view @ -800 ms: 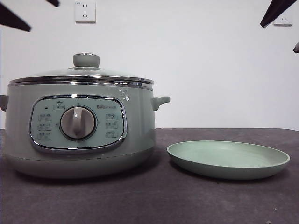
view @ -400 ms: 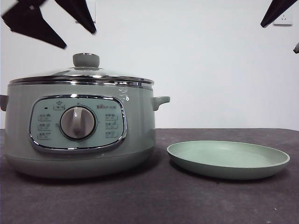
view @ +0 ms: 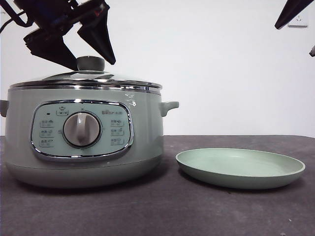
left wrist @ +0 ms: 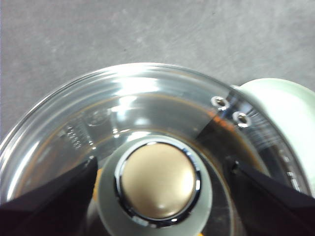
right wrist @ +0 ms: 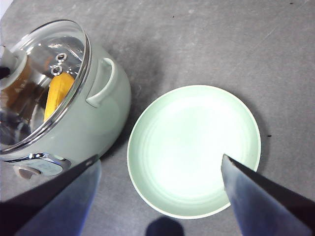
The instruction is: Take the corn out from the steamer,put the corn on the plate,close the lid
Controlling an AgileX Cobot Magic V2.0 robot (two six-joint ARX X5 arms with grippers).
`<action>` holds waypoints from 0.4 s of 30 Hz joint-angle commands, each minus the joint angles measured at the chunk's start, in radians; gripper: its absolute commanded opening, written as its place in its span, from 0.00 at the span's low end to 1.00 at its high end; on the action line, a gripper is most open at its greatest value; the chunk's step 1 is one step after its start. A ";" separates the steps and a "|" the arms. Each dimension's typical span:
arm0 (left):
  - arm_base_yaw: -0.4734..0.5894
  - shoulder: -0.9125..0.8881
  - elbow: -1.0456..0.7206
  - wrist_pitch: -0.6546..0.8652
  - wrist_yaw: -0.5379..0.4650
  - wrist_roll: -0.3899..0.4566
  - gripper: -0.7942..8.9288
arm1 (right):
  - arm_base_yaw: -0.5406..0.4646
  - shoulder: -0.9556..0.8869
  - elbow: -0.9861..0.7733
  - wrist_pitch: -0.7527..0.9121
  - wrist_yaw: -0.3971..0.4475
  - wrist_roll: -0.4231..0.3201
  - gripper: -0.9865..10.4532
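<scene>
The steamer [view: 83, 142] stands on the left of the table with the glass lid [view: 83, 78] shut on it. My left gripper [view: 94, 66] is open and hangs just above the lid, one jaw on each side of the pale green knob [view: 90, 63]. In the left wrist view the knob [left wrist: 157, 182] sits between the open jaws of the left gripper [left wrist: 161, 163], untouched. The corn [right wrist: 58, 96] lies inside the steamer [right wrist: 93, 123], seen through the lid [right wrist: 44, 83]. The plate [view: 241, 179] lies empty to the right. My right gripper [right wrist: 160, 160] is open high above the plate [right wrist: 194, 150].
The dark grey tabletop [view: 162, 211] runs in front of the steamer and plate. A white wall with sockets [view: 298, 19] stands behind. The right arm shows as a black tip [view: 290, 12] at the top right corner.
The left gripper has come down from the top left corner until its open jaws flank the lid's knob. The steamer, plate and right arm have not moved.
</scene>
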 commanded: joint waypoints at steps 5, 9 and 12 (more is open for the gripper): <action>-0.002 0.002 0.001 -0.013 -0.010 0.016 0.14 | 0.001 0.002 0.001 -0.002 -0.004 -0.001 0.44; -0.002 0.002 0.001 -0.014 -0.009 0.016 0.07 | 0.001 0.002 0.001 -0.001 -0.005 -0.001 0.44; -0.002 0.002 0.001 0.011 -0.009 0.016 0.07 | 0.006 0.002 0.001 -0.001 -0.007 0.000 0.44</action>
